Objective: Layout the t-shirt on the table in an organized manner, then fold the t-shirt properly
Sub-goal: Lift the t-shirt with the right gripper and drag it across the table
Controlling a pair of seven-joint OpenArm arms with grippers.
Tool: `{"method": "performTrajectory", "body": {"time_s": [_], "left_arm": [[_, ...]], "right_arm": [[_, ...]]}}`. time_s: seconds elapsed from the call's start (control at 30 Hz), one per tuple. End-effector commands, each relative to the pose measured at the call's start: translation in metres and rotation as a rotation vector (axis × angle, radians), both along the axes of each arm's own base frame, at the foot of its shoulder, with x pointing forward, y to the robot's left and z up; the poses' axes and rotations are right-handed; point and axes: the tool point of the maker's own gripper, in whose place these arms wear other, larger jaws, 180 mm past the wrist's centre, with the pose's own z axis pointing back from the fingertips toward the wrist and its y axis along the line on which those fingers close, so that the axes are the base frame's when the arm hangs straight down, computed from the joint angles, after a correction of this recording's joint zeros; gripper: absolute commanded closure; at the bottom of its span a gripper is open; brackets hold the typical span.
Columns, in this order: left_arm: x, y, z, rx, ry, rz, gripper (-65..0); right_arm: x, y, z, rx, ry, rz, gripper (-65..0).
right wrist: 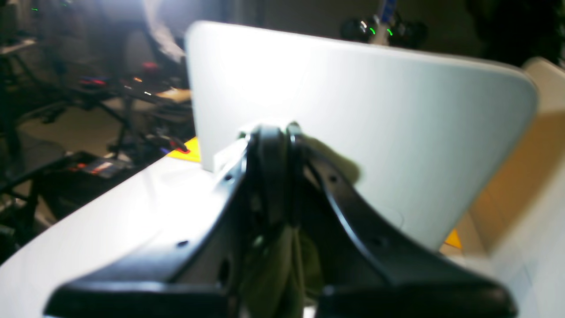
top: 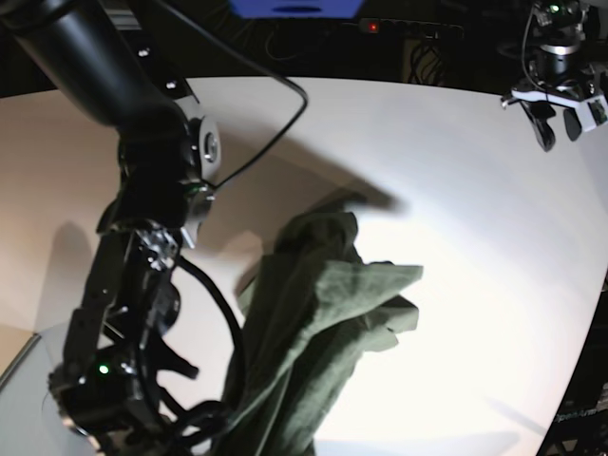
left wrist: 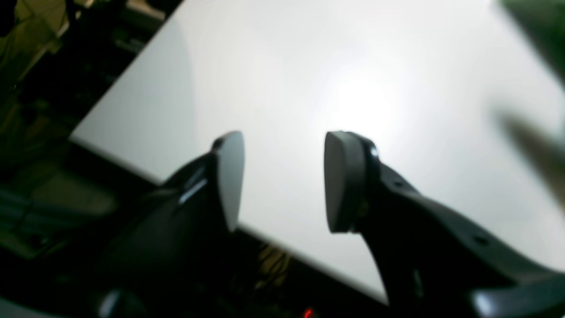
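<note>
The olive-green t-shirt (top: 313, 323) lies bunched and partly lifted on the white table (top: 456, 161), rising from a crumpled heap toward the lower left of the base view. My right gripper (right wrist: 280, 132) is shut on a fold of the t-shirt (right wrist: 278, 269), and the fabric shows between its fingers. In the base view that gripper's fingers are out of sight, past the bottom edge. My left gripper (top: 560, 119) hangs open over the table's far right part, well away from the shirt. In the left wrist view this gripper (left wrist: 282, 176) holds nothing above the bare table (left wrist: 309, 66).
The right arm's bulky black links (top: 142, 190) fill the left of the base view, with a cable (top: 275, 104) looping over the table. The table's edge (left wrist: 145, 174) runs close under the left gripper. Blurred green cloth (left wrist: 543, 31) shows at that view's right.
</note>
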Motion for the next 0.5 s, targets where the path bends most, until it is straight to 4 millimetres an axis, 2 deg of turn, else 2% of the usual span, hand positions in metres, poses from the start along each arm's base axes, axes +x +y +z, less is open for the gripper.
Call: {"method": "performTrajectory", "body": {"time_s": [0.0, 0.07, 0.13, 0.23, 0.3, 0.37, 0.47], "left_arm": [[0.003, 0.002, 0.012, 0.029, -0.036, -0.007, -28.4], [0.009, -0.002, 0.013, 0.021, -0.050, -0.016, -28.4], [0.017, -0.010, 0.014, 0.004, -0.067, -0.035, -28.7], [0.027, -0.026, 0.012, -0.026, -0.080, -0.070, -28.9], [0.031, -0.036, 0.009, -0.045, -0.083, -0.093, -28.9], [0.033, -0.046, 0.007, -0.062, -0.081, -0.119, -28.9], [0.039, -0.059, 0.005, -0.084, -0.086, -0.148, -28.9]], "right_arm": [[-0.002, -0.012, 0.009, 0.024, -0.041, -0.021, -2.2], [0.004, -0.034, -0.021, 0.024, 0.029, -0.069, -4.6], [0.012, -0.049, -0.068, 0.015, 0.138, -0.098, -9.0], [0.022, -0.074, -0.136, 0.005, 0.312, -0.142, -17.8], [0.025, -0.095, -0.169, 0.009, 0.397, -0.180, -25.1], [0.026, -0.119, -0.185, 0.029, 0.442, -0.226, -32.2], [0.017, -0.159, -0.194, 0.073, 0.465, -0.309, -42.8]]}}
